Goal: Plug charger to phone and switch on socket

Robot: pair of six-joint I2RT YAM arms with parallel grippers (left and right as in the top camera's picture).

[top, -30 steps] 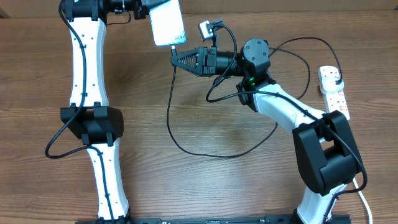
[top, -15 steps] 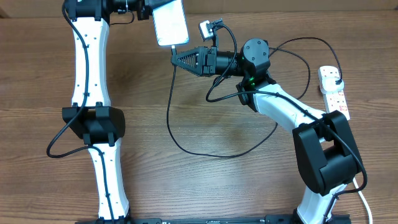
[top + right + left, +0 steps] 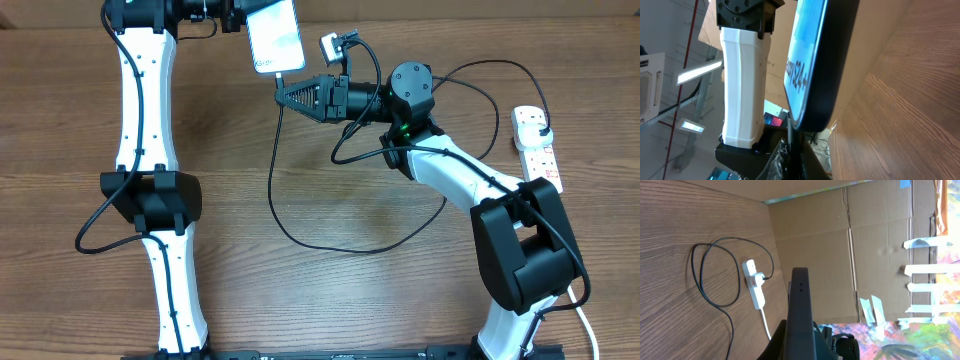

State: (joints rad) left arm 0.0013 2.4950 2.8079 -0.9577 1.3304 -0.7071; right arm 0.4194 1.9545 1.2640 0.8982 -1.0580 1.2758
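My left gripper [image 3: 238,16] is shut on the phone [image 3: 274,36] and holds it raised at the back of the table, light-blue screen up; its dark edge stands in the lower middle of the left wrist view [image 3: 800,315]. My right gripper [image 3: 284,92] is shut on the connector end of the charger [image 3: 290,215], just below the phone's lower end. In the right wrist view the cable tip [image 3: 790,132] meets the phone's bottom edge [image 3: 812,70]. The black cable loops over the table to its plug in the socket [image 3: 534,148] at the right, which also shows in the left wrist view [image 3: 754,282].
The socket's thick white cord [image 3: 588,325] runs down the right edge. A cardboard wall [image 3: 840,255] stands behind the table. The left arm [image 3: 140,110] stretches along the left side; the right arm's base [image 3: 525,250] sits at the front edge of the table.
The phone in my left gripper has shifted slightly right, toward the cable tip. My right gripper has stayed in place.
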